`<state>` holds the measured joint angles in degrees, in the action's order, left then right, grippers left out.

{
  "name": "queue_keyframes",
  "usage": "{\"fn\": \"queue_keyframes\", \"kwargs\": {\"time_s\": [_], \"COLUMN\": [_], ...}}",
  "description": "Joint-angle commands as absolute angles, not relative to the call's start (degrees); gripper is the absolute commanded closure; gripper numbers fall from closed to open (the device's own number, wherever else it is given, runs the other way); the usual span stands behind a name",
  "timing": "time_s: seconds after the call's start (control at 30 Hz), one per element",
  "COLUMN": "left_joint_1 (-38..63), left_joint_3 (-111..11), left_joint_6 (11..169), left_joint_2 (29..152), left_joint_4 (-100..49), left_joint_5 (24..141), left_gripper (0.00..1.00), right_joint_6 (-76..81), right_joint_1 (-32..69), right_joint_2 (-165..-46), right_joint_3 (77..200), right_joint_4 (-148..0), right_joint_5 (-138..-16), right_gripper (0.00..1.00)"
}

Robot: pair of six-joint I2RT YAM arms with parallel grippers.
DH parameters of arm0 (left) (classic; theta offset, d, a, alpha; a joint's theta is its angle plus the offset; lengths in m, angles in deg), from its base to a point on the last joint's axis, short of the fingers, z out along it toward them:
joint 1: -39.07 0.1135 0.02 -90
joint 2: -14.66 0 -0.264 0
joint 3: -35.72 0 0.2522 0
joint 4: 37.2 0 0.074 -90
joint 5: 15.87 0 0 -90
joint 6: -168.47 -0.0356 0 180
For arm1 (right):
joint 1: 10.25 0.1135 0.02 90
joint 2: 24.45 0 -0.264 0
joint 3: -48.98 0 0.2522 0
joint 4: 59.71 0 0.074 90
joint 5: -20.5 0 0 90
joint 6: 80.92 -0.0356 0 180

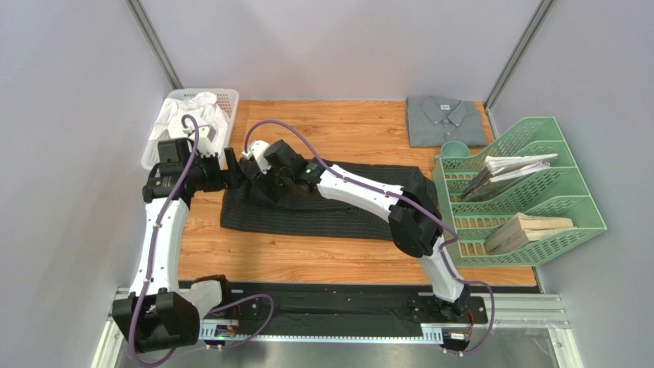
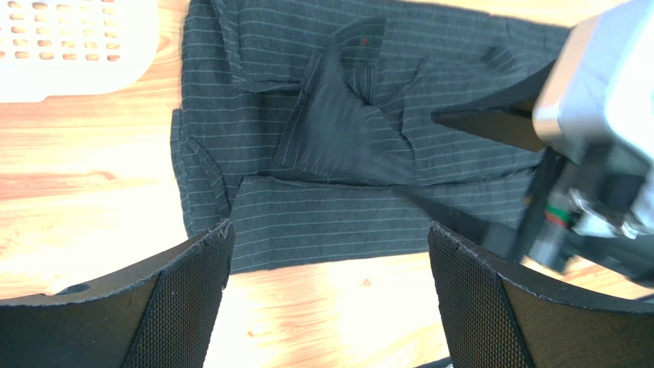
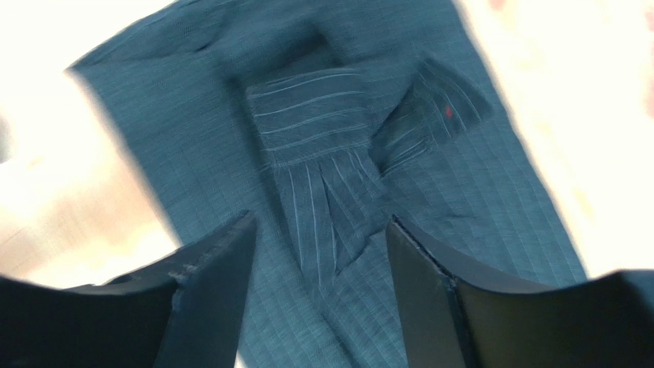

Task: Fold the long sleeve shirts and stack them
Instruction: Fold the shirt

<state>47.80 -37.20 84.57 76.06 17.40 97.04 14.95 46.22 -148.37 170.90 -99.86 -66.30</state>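
Top view: black shirt (image 1: 307, 211) lies in the middle of the table (image 1: 338, 126) as a long narrow band. Its long axis runs left-right, left end near the basket (image 1: 224, 98), right end under my right arm by the rack (image 1: 553, 130). I can't tell which end has the collar; the arms cover the left part. Grey shirt (image 1: 445, 121) sits folded at the far right corner, collar toward the far edge, well apart from the black one.

Both claws hover over the band's left end. Left claw (image 2: 330, 238) is spread wide, nothing in it. Right claw (image 3: 321, 224) has jaws apart, empty, right above a sleeve (image 3: 322, 199) laid across the body, cuff (image 3: 311, 123) crooked.

My read: sleeve tuck-in is the step, and it's not neat yet. I'd flatten that cuff inside the band's edges first. Then I'd pinch the two left corners, one claw each, lift low and carry them together along the long axis so the fold stays square. Risks: catching only one layer, or dragging the whole band.
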Motion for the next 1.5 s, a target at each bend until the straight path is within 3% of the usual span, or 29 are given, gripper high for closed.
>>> {"fn": "queue_keyframes", "kwargs": {"time_s": [0.0,0.1,0.17,0.33,0.43,0.63,0.8,0.93,1.17,1.37,1.47], "left_joint_1": [48.6,48.5,46.8,36.0,32.8,31.1,31.1,31.9,34.0,31.1,22.0], "left_joint_3": [-39.1,-41.8,-44.4,-51.1,-57.0,-67.0,-64.8,-56.2,-44.2,-36.5,-33.7], "left_joint_6": [74.2,65.1,58.1,45.9,44.3,41.5,38.7,38.3,35.5,31.5,35.2], "left_joint_2": [77.3,81.4,86.1,97.7,106.2,121.3,127.7,127.2,117.2,105.1,101.9], "left_joint_4": [17.9,20.9,23.5,26.4,25.9,26.7,27.0,24.8,27.4,36.8,35.8], "left_joint_5": [102.1,113.4,115.5,105.4,99.5,92.9,86.2,84.2,85.0,89.6,89.9], "left_gripper": [0.02,0.04,0.09,0.24,0.34,0.37,0.38,0.41,0.53,0.53,0.52], "right_joint_6": [14.5,14.9,16.3,18.8,19.4,19.8,18.0,16.7,24.9,35.1,39.3], "right_joint_1": [43.1,38.6,35.8,31.3,28.1,22.1,21.4,21.4,21.3,20.3,20.2], "right_joint_2": [-138.6,-130.2,-127.1,-120.4,-117.3,-117.3,-123.5,-129.7,-144.6,-164.3,-170.6], "right_joint_3": [169.9,162.2,155.2,142.5,136.9,132.3,132.3,134.2,148.9,178.1,192.8], "right_joint_4": [-103.5,-106.3,-109.1,-115.5,-115.9,-118.4,-118.5,-119.8,-119.9,-119.8,-119.0], "right_joint_5": [-76.2,-82.4,-83.6,-78.9,-75.8,-73.6,-70.2,-69.6,-63.6,-57.1,-53.5], "right_gripper": [0.33,0.33,0.39,0.65,0.67,0.75,0.78,0.81,0.83,0.84,0.84]}}
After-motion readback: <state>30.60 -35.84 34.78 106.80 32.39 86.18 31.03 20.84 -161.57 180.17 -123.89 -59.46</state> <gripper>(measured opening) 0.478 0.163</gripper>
